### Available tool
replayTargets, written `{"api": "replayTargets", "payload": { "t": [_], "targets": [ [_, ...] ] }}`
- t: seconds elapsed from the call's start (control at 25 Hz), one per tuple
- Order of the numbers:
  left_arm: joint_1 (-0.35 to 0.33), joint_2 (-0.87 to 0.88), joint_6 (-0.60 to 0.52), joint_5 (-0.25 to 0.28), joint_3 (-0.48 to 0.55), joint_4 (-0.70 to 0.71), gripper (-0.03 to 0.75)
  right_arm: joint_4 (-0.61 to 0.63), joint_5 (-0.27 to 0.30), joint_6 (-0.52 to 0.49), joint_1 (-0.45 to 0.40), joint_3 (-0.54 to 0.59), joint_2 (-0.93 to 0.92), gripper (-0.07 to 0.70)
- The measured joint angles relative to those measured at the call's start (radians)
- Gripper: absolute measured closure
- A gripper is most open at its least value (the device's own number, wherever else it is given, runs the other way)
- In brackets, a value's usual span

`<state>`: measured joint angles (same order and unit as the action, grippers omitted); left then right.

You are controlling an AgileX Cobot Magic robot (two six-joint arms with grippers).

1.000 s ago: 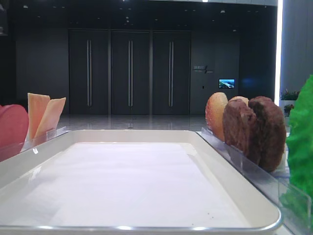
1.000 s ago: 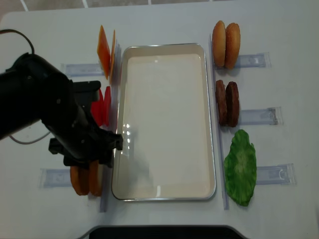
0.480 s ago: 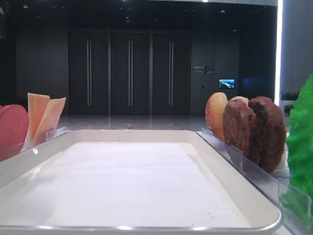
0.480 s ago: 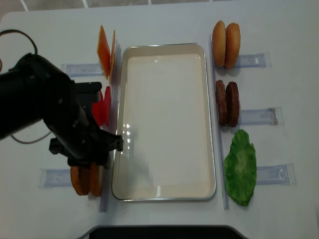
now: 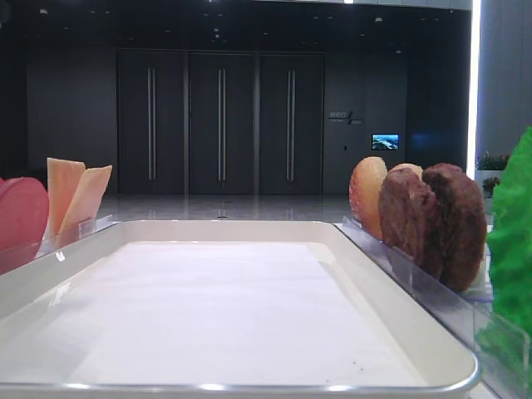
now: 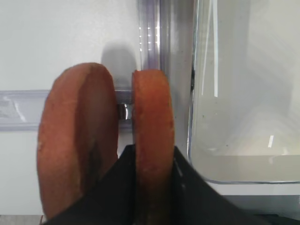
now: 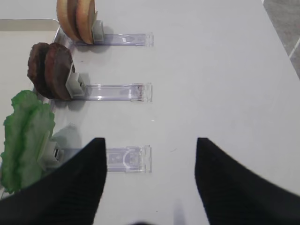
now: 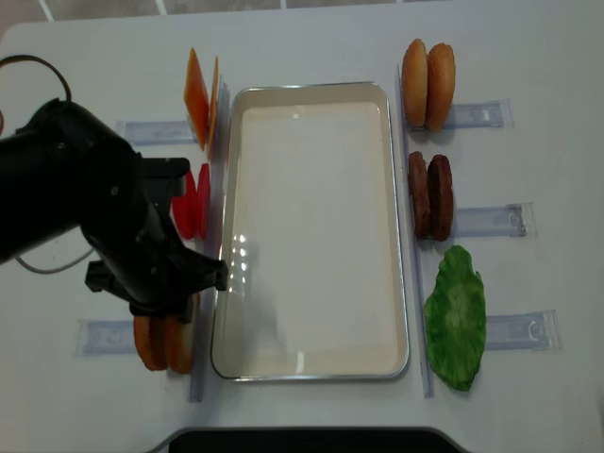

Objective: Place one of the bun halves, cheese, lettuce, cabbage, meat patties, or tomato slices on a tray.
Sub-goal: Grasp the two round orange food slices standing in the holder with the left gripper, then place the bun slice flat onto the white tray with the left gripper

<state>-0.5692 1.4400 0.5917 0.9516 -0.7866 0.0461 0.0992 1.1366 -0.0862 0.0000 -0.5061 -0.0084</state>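
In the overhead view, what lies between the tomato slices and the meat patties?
The white tray lies between the tomato slices and the meat patties; its liner is bare, as the overhead view shows.

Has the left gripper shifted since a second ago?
Yes. In the overhead view the left gripper has come slightly down-frame along the tray, and now grips the bun half nearest it.

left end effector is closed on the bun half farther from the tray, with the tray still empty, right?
Not quite. In the left wrist view the left end effector is closed on the bun half nearer the tray, the one beside the tray rim, not the farther bun half. The tray is indeed still empty.
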Motion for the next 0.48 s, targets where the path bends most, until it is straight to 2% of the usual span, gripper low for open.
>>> {"api": "replayTargets", "payload": {
  "t": [0.28,0.48],
  "targets": [
    [0.0,0.0,-0.011,0.084,-0.058,-0.02,0.592,0.0,0.0,0.0,0.0,0.0,0.0,0.231],
    [0.0,0.0,-0.028,0.159,-0.145,-0.034,0.593,0.0,0.0,0.0,0.0,0.0,0.0,0.231]
  ]
}}
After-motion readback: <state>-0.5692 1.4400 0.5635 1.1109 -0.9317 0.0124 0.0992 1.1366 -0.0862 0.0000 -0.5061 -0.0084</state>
